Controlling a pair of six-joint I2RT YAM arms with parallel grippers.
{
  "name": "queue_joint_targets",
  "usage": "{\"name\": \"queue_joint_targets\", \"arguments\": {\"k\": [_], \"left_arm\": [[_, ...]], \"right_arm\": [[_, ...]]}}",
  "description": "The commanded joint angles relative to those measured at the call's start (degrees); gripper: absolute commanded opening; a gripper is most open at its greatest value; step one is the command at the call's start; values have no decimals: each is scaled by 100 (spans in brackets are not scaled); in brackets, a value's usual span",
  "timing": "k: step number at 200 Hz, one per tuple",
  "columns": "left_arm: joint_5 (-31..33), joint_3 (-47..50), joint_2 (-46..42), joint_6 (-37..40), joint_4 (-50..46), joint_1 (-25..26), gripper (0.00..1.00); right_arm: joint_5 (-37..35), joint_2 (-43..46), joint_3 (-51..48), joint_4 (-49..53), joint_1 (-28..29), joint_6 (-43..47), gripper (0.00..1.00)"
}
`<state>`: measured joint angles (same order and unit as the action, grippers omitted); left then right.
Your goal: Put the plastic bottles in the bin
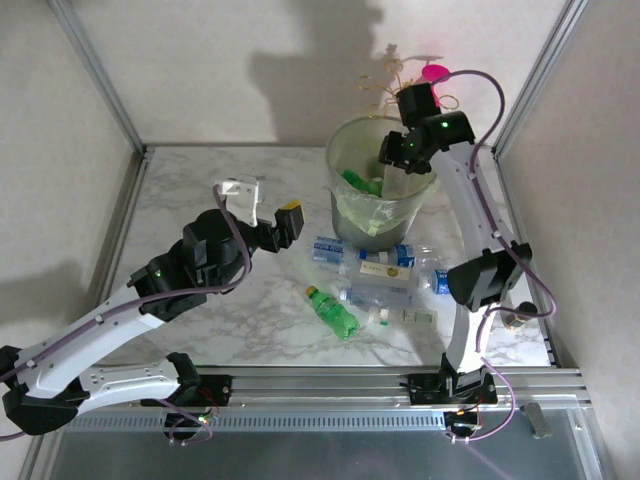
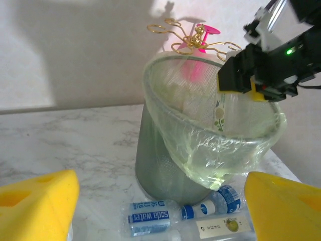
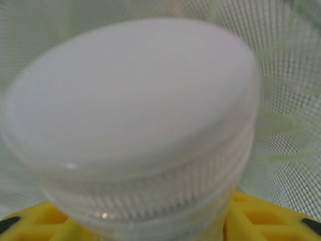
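Bin (image 1: 350,215), a translucent green-grey bucket lined with a yellowish bag, stands toward the far right of the marble desk (image 1: 180,180). Right fingers (image 1: 395,162) hang over its far right rim, clenched on a clear bottle (image 2: 231,113) that dips inside the rim. Left fingers (image 1: 268,207) hover left of the bin, spread wide and empty. A pink-and-gold ornament (image 2: 193,37) stands just beyond the bin. Loose bottles (image 1: 385,275) lie on the desk just near of the bin, a green bottle (image 1: 333,310) nearest of all. Another green one (image 1: 358,182) rests inside the bin. The held bottle's white cap (image 3: 130,115) sits between yellow pads (image 3: 266,218).
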<state>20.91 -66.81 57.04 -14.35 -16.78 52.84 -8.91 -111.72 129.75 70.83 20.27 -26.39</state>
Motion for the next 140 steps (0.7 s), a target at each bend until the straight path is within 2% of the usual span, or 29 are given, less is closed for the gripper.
{"name": "queue_joint_targets", "arguments": {"k": [1,88,140], "left_arm": [[164,170,-257,-304,-21,7,85],[312,413,-518,-509,-188,-47,85],[404,454,-619,-535,-260,-78,86]], "right_arm": [[-458,-67,172,477,-2,-118,35],[-223,-716,-115,99,65,-200,41],[-422,-1133,52,89,142,-215,55]]}}
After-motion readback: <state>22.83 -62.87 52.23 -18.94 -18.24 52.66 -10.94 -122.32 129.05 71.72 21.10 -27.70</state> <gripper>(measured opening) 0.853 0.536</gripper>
